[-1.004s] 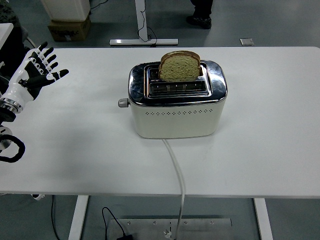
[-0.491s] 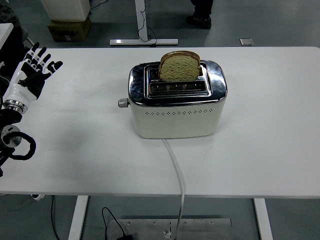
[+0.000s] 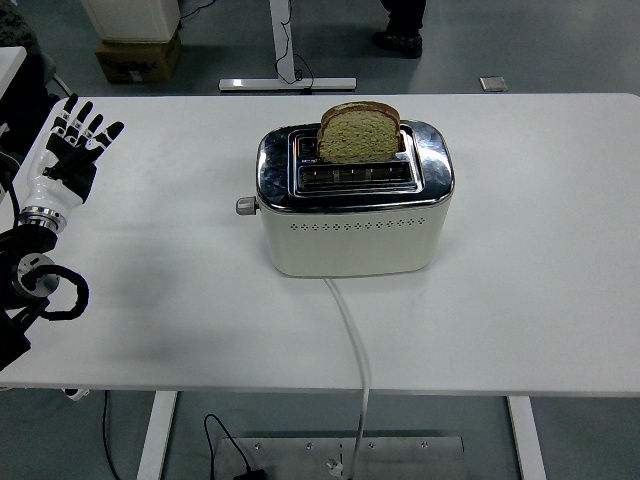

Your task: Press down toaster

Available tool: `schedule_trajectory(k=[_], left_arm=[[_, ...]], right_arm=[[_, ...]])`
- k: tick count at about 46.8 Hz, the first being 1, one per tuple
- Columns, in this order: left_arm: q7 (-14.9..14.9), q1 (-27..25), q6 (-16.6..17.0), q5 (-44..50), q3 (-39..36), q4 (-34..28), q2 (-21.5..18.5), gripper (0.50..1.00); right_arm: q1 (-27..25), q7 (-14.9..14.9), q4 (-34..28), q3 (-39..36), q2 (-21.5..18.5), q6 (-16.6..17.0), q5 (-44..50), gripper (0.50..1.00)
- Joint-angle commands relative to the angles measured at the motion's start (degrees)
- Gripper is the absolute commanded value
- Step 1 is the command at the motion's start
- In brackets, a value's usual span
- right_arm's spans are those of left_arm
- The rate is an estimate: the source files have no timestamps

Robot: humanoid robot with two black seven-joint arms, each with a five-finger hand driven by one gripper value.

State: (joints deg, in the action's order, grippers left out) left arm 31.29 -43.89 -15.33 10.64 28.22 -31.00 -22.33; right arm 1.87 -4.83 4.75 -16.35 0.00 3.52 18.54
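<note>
Centrally placed on white rectangular table (image 3: 540, 300): cream-bodied two-slot toaster with polished chrome top (image 3: 352, 205), long side facing table's near edge. Row of small perforations along upper front wall. Small grey round lever knob (image 3: 244, 206) projecting from toaster's 9 o'clock end, seated high, level with chrome rim. Rear slot loaded with one slice of brown-crusted bread (image 3: 360, 133), standing upright and protruding well above chrome top; front slot showing only inner wire guides. White power cord (image 3: 355, 345) leaving lower front wall at 6 o'clock, running across table and dropping over near edge. No brand mark, label or legible writing discernible on toaster; chrome surface shows reflections only.

At 9 o'clock from toaster, near table's left edge: black-and-white five-fingered left hand (image 3: 72, 155), raised, palm facing outward, fingers extended upward and slightly spread, grasping nothing. Well apart from toaster and lever knob.

Beyond table's far edge at 12 o'clock: white table leg frame (image 3: 286, 60); at 11 o'clock, brown cardboard box (image 3: 138, 58) on grey floor, print too small to read.
</note>
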Motion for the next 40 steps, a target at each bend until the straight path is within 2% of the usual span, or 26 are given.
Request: schedule_trajectory(k=[1,4,9,20,33,40], left_arm=[[0.0,0.0,-0.2,0.0,1.0,0.9,0.4,1.000],[-0.5,0.0,-0.2,0.0,1.2,2.6,1.7,1.000],[-3.2,0.0,-0.3,-0.1,1.7,5.6,3.8,1.000],[-3.3,-0.1,-0.6,-0.2,1.8,6.5,5.3,1.000],[-3.3,-0.1,-3.8,-0.4,5.7,6.7,5.6,1.000],[-3.3,-0.1,-4.3,-0.7,6.1,8.1,5.7,1.000]], right_arm=[[0.0,0.0,0.0,0.0,0.0,0.0,0.0,0.998],[0.0,0.0,0.0,0.0,0.0,0.0,0.0,0.998],[0.2,0.0,0.1,0.0,0.0,0.0,0.1,0.998],[0.4,0.0,0.0,0.0,0.0,0.0,0.0,0.998],[0.5,-0.1,0.1,0.1,0.0,0.0,0.4,0.998],[0.6,-0.2,0.1,0.1,0.0,0.0,0.5,0.998]])
